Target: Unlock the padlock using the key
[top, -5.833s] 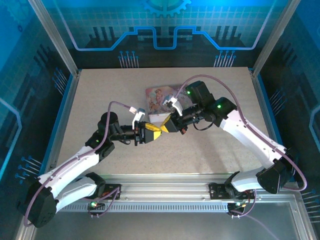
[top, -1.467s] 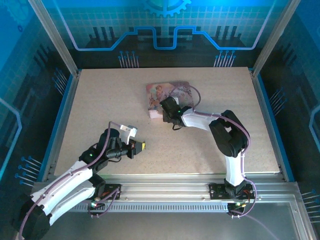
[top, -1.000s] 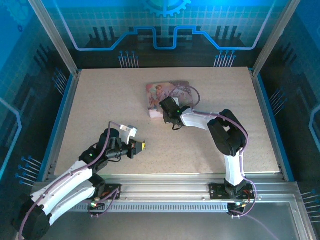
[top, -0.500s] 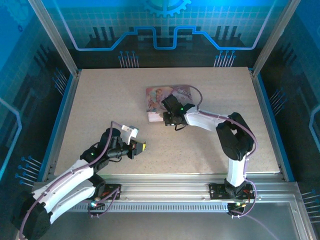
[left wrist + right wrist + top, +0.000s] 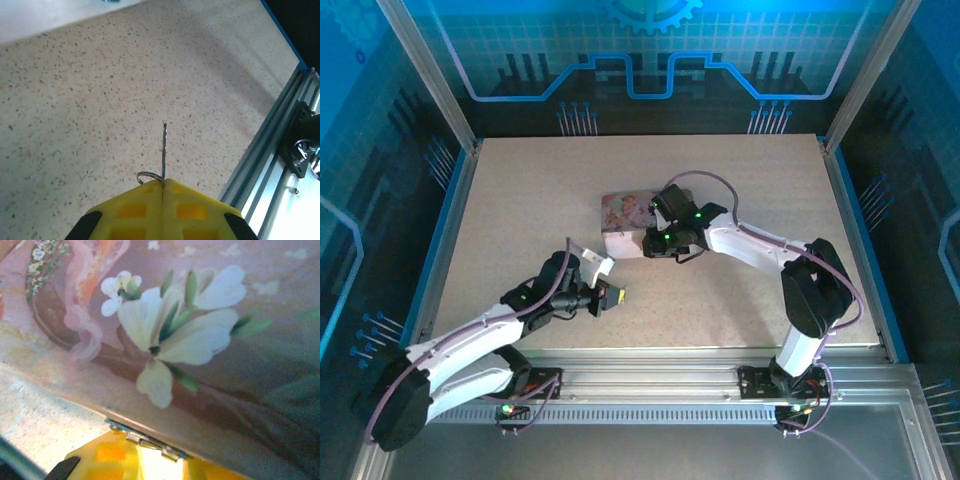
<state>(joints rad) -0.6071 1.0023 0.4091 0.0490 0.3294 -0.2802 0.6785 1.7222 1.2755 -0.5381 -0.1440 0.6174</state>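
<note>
The key (image 5: pixel 164 150) is a thin dark blade with a small ring (image 5: pixel 142 175), sticking straight out of my left gripper (image 5: pixel 163 181), whose yellow fingers are shut on it. That gripper (image 5: pixel 617 296) hovers over the table, near and left of the pink floral box (image 5: pixel 623 212). My right gripper (image 5: pixel 648 243) is at the box's near edge. Up close, the box (image 5: pixel 200 315) looms over my right gripper (image 5: pixel 157 452). A small bluish-grey metal piece, seemingly the box's clasp, lies across the fingertips at the box's rim, apparently pinched.
The speckled table (image 5: pixel 520 200) has a blue border and frame posts around it. An aluminium rail (image 5: pixel 270 165) runs along the near edge. Both arm bases sit on that rail (image 5: pixel 650 365).
The right gripper swung left and nearer, and the pink box slid with it toward the table's middle. The left gripper, still holding the key, edged right toward the box.
</note>
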